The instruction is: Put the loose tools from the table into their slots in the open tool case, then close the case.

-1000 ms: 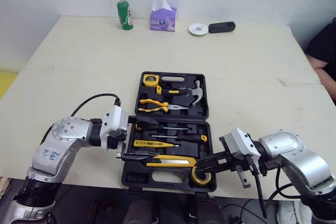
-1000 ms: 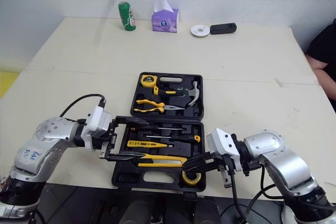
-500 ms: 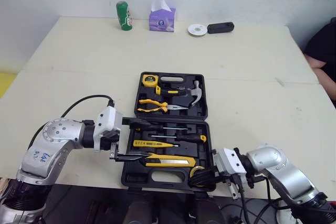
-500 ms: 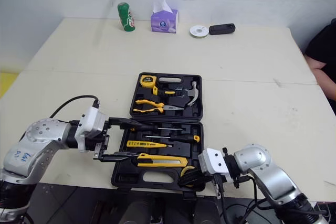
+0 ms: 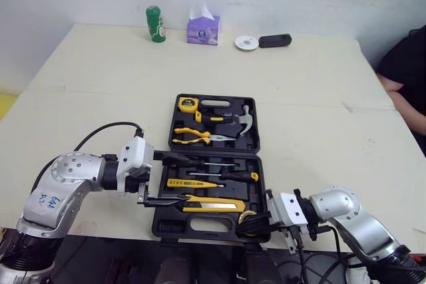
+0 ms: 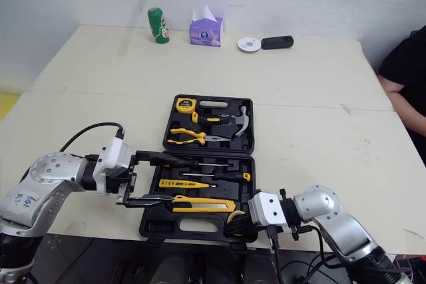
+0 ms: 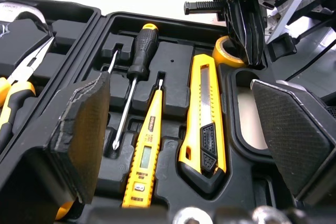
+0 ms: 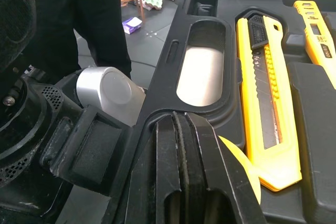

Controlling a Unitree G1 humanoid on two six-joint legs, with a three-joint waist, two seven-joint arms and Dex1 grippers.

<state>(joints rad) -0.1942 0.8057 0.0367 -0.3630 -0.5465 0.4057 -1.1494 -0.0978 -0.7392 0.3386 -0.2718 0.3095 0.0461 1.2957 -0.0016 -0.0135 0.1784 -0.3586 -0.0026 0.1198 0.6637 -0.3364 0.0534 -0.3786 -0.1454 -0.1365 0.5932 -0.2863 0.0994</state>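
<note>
Tool case (image 5: 219, 152) lies open near the front edge of the pale desk (image 5: 100, 84), its lid half away from the robot and its base half toward it. A person (image 5: 406, 71) in black is at the desk's right edge. The left gripper (image 5: 178, 177) reaches in over the left side of the base half, fingers spread wide and holding nothing, spanning the slotted tools there. The right gripper (image 5: 251, 223) sits at the case's near right corner, fingers narrow and closed beside the yellow tape roll (image 7: 223, 52), which rests in that corner. In the lid half lie a hammer (image 5: 243, 119), pliers (image 5: 193, 138) and a tape measure (image 5: 190, 104). The base half holds a utility knife (image 5: 216, 204), two screwdrivers (image 5: 233, 175) and a yellow tester (image 5: 190, 182). Along the far edge stand a tissue box (image 5: 203, 26) and a green can (image 5: 155, 23).
</note>
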